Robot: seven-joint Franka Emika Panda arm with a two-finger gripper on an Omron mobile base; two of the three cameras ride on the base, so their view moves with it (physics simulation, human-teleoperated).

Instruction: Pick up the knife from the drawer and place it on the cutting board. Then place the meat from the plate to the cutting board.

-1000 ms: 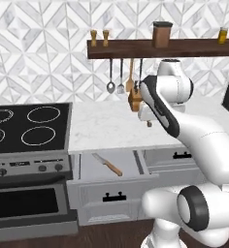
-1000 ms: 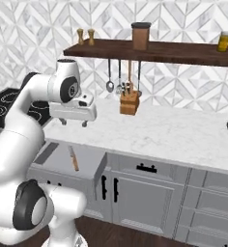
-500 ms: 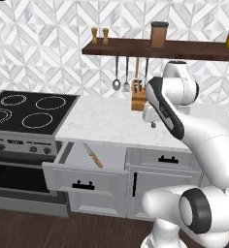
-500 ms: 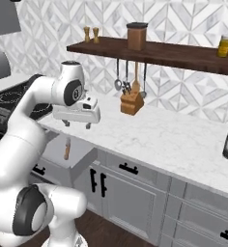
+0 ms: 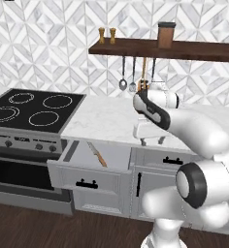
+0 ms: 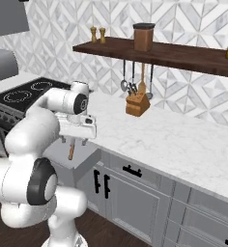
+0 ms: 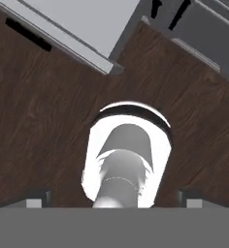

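The wide light-grey drawer (image 5: 114,156) (image 6: 84,155) stands pulled out below the counter, right of the stove. In it lies the knife (image 5: 97,154), blade toward the back, its wooden handle (image 6: 71,152) toward the front. My gripper (image 5: 152,141) (image 6: 74,141) (image 7: 114,201) points down, open and with nothing in it. It hangs in front of the counter edge, just right of the drawer and above it. In the hand view the drawer (image 7: 87,29) is at the top left, over the wooden floor. The cutting board, the meat and the plate are out of view.
A black stove (image 5: 31,109) sits left of the drawer. A knife block (image 6: 137,103) and hanging utensils (image 5: 122,83) are at the back wall under a wooden shelf (image 6: 159,50). Shut grey cabinet doors (image 6: 130,200) run to the right.
The base has driven, so both base views have shifted. The gripper has come lower and forward, off the counter to the drawer's right side. The drawer stays open with the knife inside.
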